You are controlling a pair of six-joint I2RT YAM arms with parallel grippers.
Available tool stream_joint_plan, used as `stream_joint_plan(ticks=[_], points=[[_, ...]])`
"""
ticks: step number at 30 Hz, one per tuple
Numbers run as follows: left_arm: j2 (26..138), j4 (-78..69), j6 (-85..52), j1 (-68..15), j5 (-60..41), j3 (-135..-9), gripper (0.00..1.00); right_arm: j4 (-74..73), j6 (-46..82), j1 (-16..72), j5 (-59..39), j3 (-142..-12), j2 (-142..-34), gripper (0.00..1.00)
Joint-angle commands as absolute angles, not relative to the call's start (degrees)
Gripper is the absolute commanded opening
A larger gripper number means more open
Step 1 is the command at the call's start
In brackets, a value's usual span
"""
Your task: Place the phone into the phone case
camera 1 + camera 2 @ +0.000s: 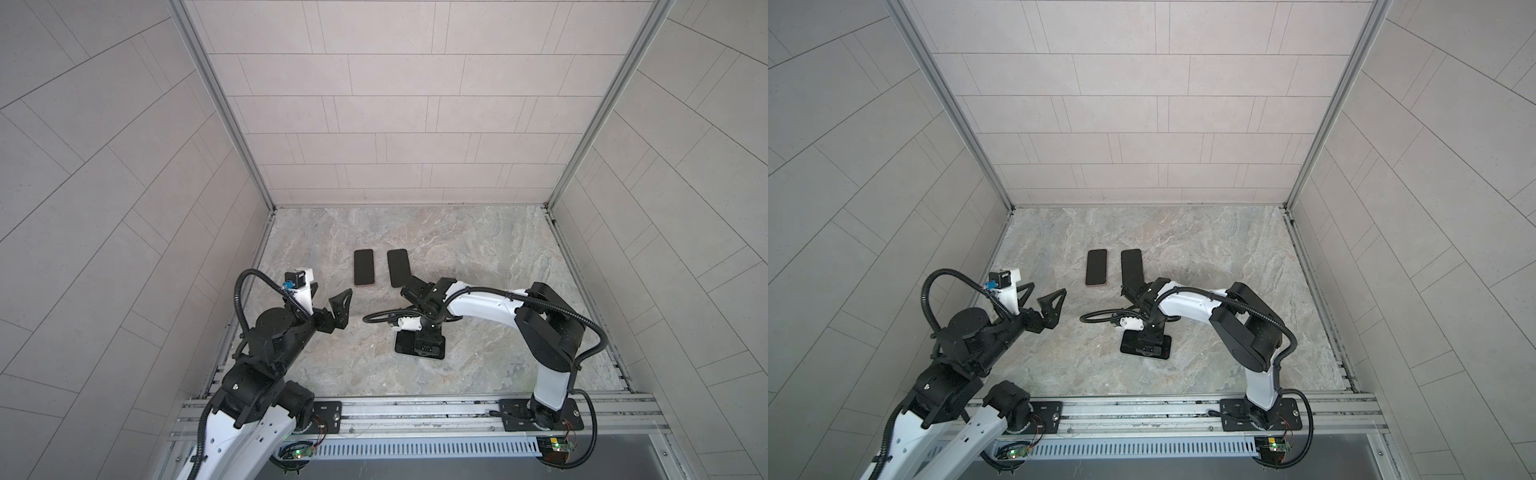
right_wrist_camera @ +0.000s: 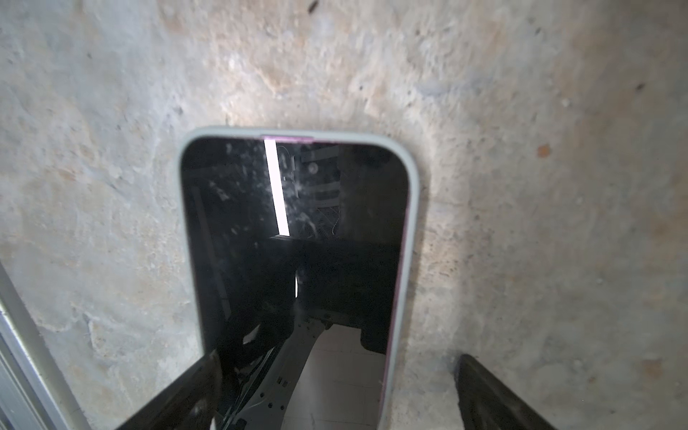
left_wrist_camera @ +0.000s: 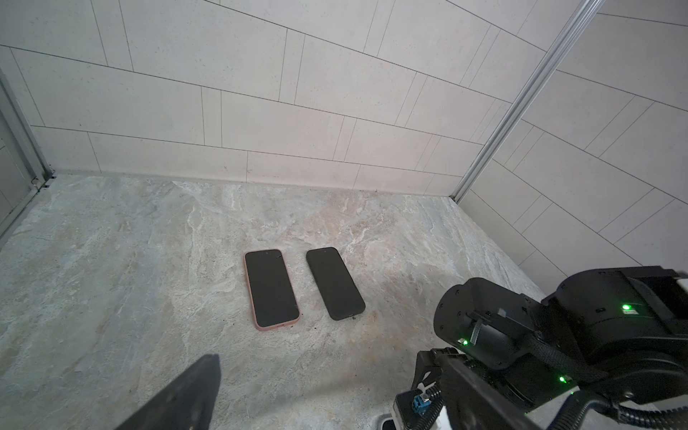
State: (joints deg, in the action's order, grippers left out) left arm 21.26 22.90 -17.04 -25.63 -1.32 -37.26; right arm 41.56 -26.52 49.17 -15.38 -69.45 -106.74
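Right fingers [image 2: 182, 391] spread at the frame's lower corners, flanking the phone [image 2: 294, 223], which lies inside the rim of the pale phone case [image 2: 412, 208]; its near end is cut off. Left fingers [image 1: 341, 306] spread at centre-left in a top view, bare table [image 1: 498, 257] open around them

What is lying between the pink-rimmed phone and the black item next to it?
Nothing; only a bare strip of the marble table separates the pink-rimmed phone from the black item. The left wrist view shows this gap clearly.
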Motion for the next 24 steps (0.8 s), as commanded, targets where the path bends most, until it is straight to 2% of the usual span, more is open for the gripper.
stream_joint_plan(ticks=[1, 7, 16, 21, 24], points=[[20.4, 21.5, -16.3, -25.5, -1.5, -36.8, 1.0, 44.3, -27.3, 51.3, -14.0, -69.0, -108.4, 1.0], [20.2, 21.6, -16.3, -25.5, -1.5, -36.8, 1.0, 45.7, -23.2, 54.7, -15.4, -67.9, -106.7, 1.0], [19.8, 21.4, -16.4, -25.4, -1.7, -36.7, 1.0, 46.5, -12.0, 55.1, -19.1, -69.2, -106.6, 1.0], [19.4, 21.4, -16.4, -25.5, -1.6, -36.7, 1.0, 45.8, -11.1, 55.5, -20.4, -70.0, -105.3, 1.0], [19.2, 21.4, -16.3, -25.5, -1.5, -36.6, 1.0, 46.8, -12.2, 56.5, -17.1, -70.0, -105.8, 1.0]])
